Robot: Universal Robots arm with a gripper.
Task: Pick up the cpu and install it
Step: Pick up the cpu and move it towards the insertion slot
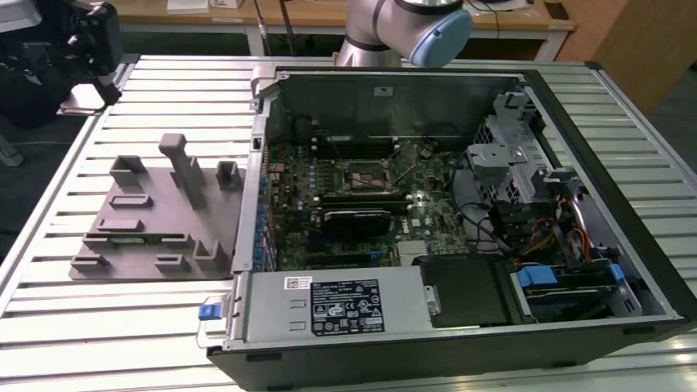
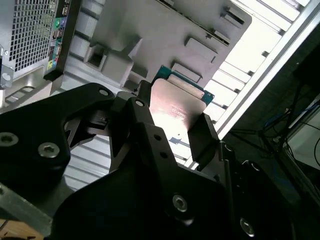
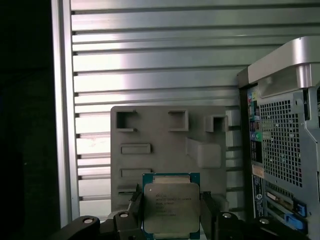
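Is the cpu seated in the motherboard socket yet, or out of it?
Out. In the first wrist view the cpu is clamped between the fingers, the grey fixture behind it, outside the computer case.

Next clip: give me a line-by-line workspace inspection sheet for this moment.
Surface: ribbed aluminium table, carrying the fixture and the case.
Job's things: small square cpu with shiny silver top, held over the grey plastic fixture plate; black-framed motherboard socket sits inside the open black computer case.
Clutter: nothing seen.
Grippers: black gripper shut on the cpu.
Cables: coloured wire bundle inside the case.
Surroundings: wooden desk beyond the table; dark equipment at the exterior view's left.
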